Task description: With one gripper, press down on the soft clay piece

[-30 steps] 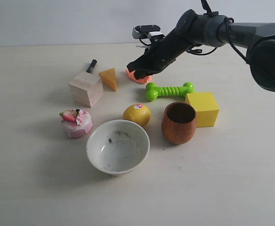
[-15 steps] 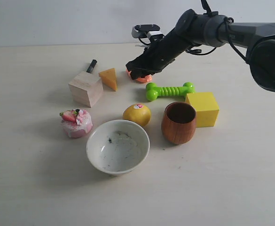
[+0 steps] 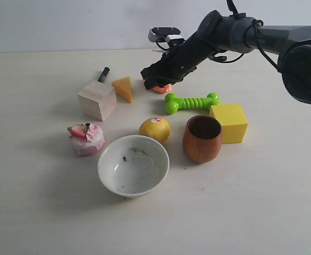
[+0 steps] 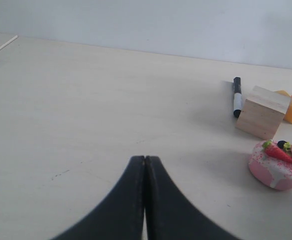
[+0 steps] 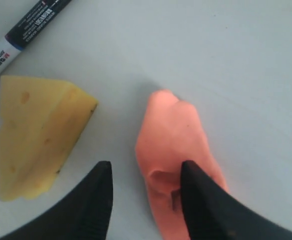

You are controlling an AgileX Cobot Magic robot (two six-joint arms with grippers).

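The soft clay piece is a salmon-orange lumpy blob lying flat on the table; in the exterior view only its near edge shows under the arm. My right gripper is open and low over it. One dark finger rests on the clay beside a small dent, and the other stands over bare table toward the cheese wedge. In the exterior view the right gripper reaches in from the right. My left gripper is shut and empty, over bare table far from the clay.
A marker and wooden cube lie left of the cheese wedge. The green bone toy, yellow cube, brown cup, yellow ball, white bowl and pink cake sit nearer the front.
My right gripper has opened wider over the clay, staying in place. The clay and the other objects have stayed in place.
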